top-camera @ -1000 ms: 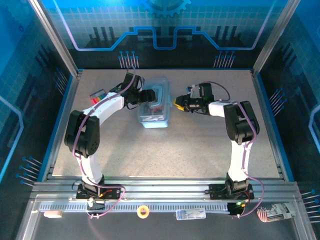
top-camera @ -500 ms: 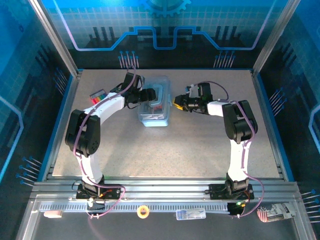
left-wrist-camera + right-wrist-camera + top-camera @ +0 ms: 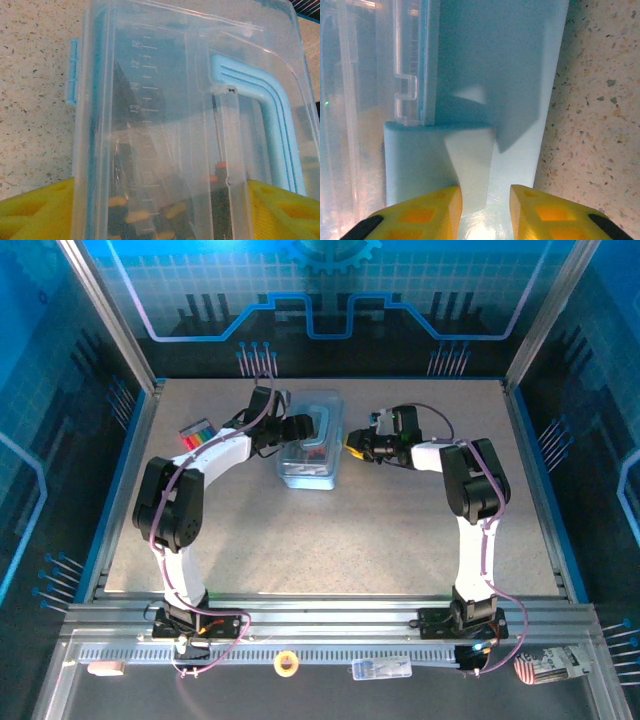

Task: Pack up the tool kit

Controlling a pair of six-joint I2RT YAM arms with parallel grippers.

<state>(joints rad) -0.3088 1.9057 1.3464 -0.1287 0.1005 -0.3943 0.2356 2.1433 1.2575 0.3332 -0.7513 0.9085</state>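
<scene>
Sliding a little across the speckled grey counter (image 3: 350, 540), the clear plastic box with blue edges (image 3: 310, 445) now sits a bit farther from the arm bases and a bit more to the right than it did a second ago. Both arms have gone along with it. Both tools are still at the box.

The left tool (image 3: 292, 430) is at the box's left side. In its wrist view its yellow fingers (image 3: 35, 210) stand wide, one at the left edge of the box, the other on its lid by the handle, and they look clamped on it. Through the clear lid, orange and black kit pieces (image 3: 150, 215) lie inside, under the bent pale blue handle (image 3: 270, 115).

The right tool (image 3: 356, 447) is at the box's right side. Its fingers are part open against a pale blue flap (image 3: 470, 150) that sticks out from the box.

The small slide likely means the right arm is pushing on the flap while the left arm holds the box firm. The lid looks down already, so the packing seems nearly done. The flap probably needs to snap shut next.
</scene>
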